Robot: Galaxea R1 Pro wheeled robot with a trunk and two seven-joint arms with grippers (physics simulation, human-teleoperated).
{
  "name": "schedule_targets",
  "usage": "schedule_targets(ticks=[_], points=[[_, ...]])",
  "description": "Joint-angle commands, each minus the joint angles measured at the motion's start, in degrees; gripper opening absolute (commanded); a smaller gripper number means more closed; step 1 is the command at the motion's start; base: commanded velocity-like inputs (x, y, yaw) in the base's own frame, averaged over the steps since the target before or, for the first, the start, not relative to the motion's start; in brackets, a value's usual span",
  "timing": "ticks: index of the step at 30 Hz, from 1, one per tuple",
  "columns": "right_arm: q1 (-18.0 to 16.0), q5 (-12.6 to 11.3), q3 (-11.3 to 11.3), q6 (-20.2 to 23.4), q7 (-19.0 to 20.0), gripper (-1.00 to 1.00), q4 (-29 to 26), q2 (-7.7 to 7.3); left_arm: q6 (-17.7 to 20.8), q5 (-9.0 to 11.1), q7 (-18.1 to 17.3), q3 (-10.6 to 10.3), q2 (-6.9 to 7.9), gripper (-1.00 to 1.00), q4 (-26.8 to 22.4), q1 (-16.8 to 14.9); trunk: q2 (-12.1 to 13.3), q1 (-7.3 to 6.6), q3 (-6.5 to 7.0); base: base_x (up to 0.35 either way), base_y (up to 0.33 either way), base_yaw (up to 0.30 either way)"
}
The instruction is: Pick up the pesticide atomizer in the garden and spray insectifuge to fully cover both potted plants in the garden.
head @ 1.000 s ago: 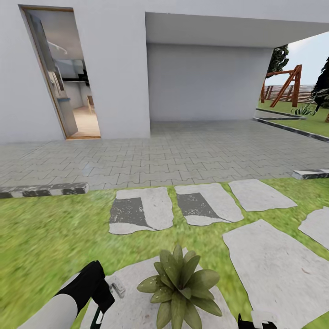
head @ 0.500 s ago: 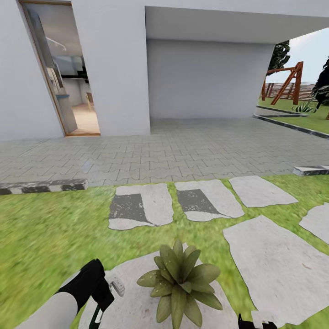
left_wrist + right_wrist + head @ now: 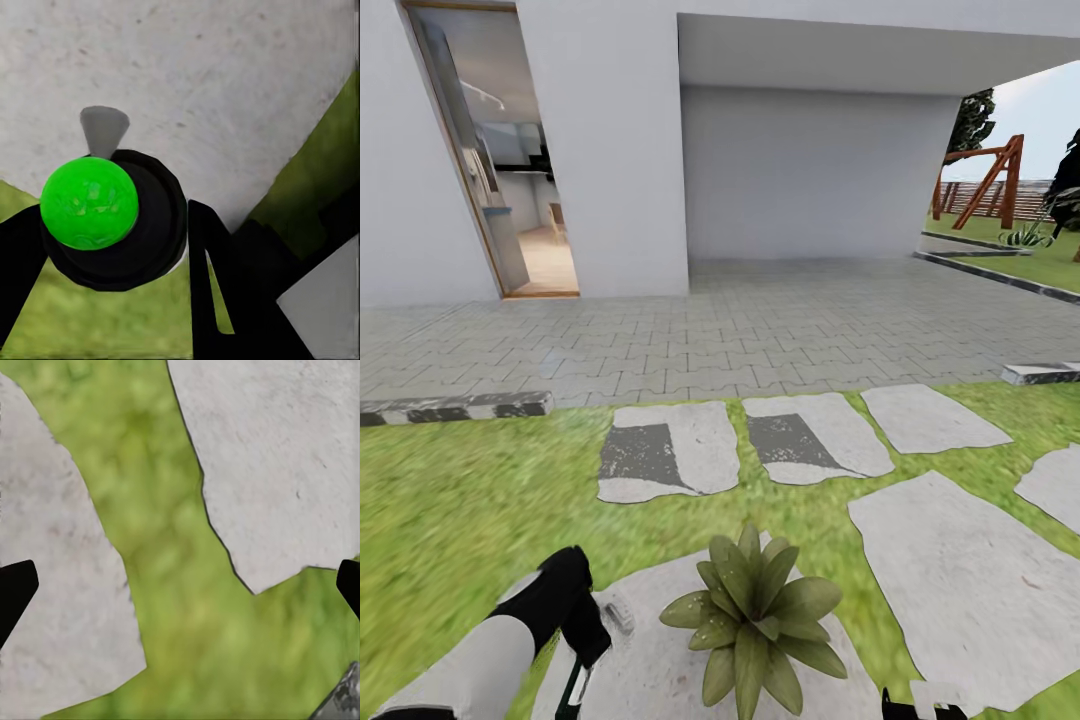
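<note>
One potted plant (image 3: 754,620), a low rosette of pointed olive-green leaves, stands on a grey stepping stone (image 3: 660,670) at the bottom middle of the head view. Just to its left my left gripper (image 3: 580,665) points down over the same stone. The left wrist view shows this gripper (image 3: 112,217) shut on the atomizer (image 3: 90,202), a black round body with a bright green top, held above the stone. A small grey part (image 3: 618,616) sticks out beside the gripper toward the plant. My right gripper (image 3: 180,585) is open over grass and stones; its top (image 3: 920,704) peeks in at the bottom edge.
Lawn (image 3: 450,520) with several stepping stones (image 3: 950,560) lies ahead, then a kerb (image 3: 455,407) and the paved patio (image 3: 760,330) before the white house and an open doorway (image 3: 510,190). Far right stand a wooden swing frame (image 3: 990,180) and a spiky plant (image 3: 1025,238).
The view tilted slightly between the oldest frame and the later ones. Since then my left arm has risen and reached a little further forward with the atomizer; the plant has not moved.
</note>
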Motion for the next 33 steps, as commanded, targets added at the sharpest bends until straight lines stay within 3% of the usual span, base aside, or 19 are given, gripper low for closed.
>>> schedule_targets(ticks=[1, 5, 12, 20, 22, 25, 26, 27, 33], points=[[0.0, 0.6, -0.5, -0.2, -0.2, 1.0, 0.1, 0.02, 0.6, -0.9, -1.8, -0.1, 0.13, -1.0, -0.1, -0.5, 0.0, -0.01, -0.06, 0.0, 0.0, 0.0], [0.0, 0.6, -0.4, -0.2, -0.2, 1.0, 0.1, 0.04, 0.8, -2.1, -4.5, -0.1, 0.4, -1.0, -0.2, -1.2, 0.0, -0.01, -0.06, 0.0, -0.027, 0.0], [0.0, 0.6, -0.4, -0.2, -0.2, 1.0, 0.1, 0.05, 0.8, -2.3, -4.7, -0.1, -0.21, -1.0, -0.2, -1.3, 0.0, -0.01, -0.06, -0.007, -0.24, 0.013], [0.0, 0.6, -0.4, -0.1, -0.2, 1.0, 0.1, 0.05, 0.8, -2.5, -4.4, -0.2, 0.07, -1.0, -1.5, -1.4, 0.0, -0.01, -0.06, -0.17, -0.241, 0.243], [0.0, 0.6, -0.4, -0.1, -0.2, 1.0, 0.1, 0.11, 0.8, -3.8, -4.6, -0.2, -0.12, -1.0, -2.8, -1.4, 0.0, -0.01, -0.06, -0.183, -0.223, 0.277], [0.0, 0.6, -0.4, -0.1, -0.2, 1.0, 0.1, 0.13, 0.9, -7.5, -4.9, -0.1, -0.64, -1.0, -3.7, -1.4, 0.0, -0.01, -0.06, -0.046, -0.261, 0.278], [0.0, 0.6, -0.4, -0.1, -0.2, 1.0, 0.1, 0.13, 0.9, -10.3, -5.0, -0.1, -1.38, -1.0, -3.9, -1.6, 0.0, -0.01, -0.06, -0.009, -0.273, 0.278], [0.0, 0.6, -0.4, -0.1, -0.2, 1.0, 0.1, 0.13, 0.9, -11.0, -5.0, -0.1, -1.56, -1.0, -4.0, -1.6, 0.0, -0.01, -0.06, -0.006, -0.274, 0.276], [0.0, 0.6, -0.4, -0.1, -0.2, 1.0, 0.1, 0.14, 1.0, -11.7, -6.0, 0.0, -1.86, -1.0, -4.0, -1.7, 0.0, -0.01, -0.06, -0.001, -0.276, 0.096]])
